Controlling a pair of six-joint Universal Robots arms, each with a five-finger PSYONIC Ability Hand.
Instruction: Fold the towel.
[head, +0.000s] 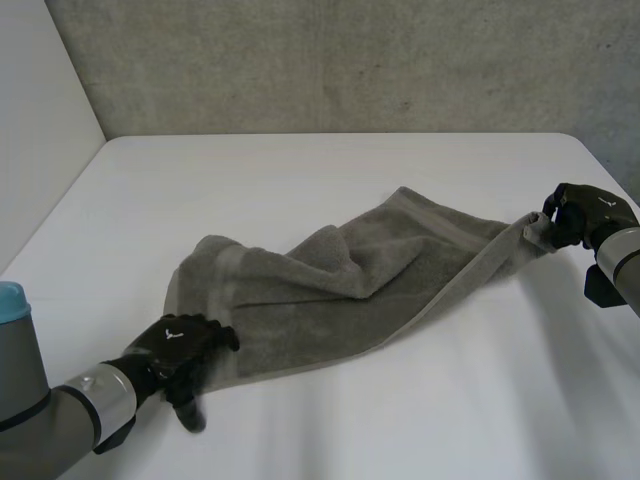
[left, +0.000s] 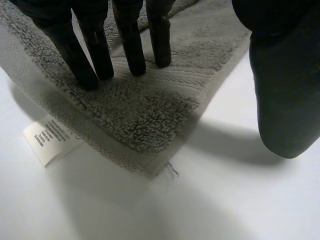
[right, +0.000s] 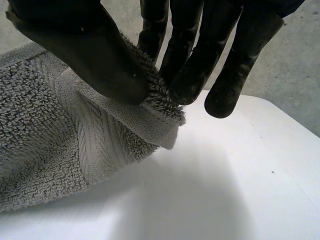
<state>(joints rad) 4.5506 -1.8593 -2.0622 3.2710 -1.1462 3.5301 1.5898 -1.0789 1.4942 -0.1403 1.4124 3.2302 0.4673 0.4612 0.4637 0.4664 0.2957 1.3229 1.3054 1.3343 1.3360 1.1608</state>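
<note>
Lying rumpled on the white table (head: 300, 170), a grey towel (head: 330, 290) stretches slantwise from the near left part of the table toward its right edge, bunched into loose ridges through its middle. The robot's left hand (head: 180, 350) rests on the towel's near-left corner. In the left wrist view its fingers (left: 95, 55) are straight and press down on the pile just inside the hem, while the left thumb (left: 285, 100) hangs apart over bare table, clamping nothing. A white care label (left: 47, 140) pokes out from under that corner. The robot's right hand (head: 580, 212), close to the table's right edge, has the towel's far-right corner nipped between its thumb and fingertips (right: 190, 80), and that corner is raised a little off the table.

Several things could likely go wrong from here. The left hand only pins the cloth and does not grip it, so a firm pull from the right hand could slide the towel out from under those fingers and drag the whole piece sideways. The right pinch takes just a small bite of hem, so it could slip free as the towel's weight comes onto it. Any fold made over the bunched middle would probably trap creases and leave the edges uneven. With the right hand so near the table's edge, a dropped corner might hang over the side.
</note>
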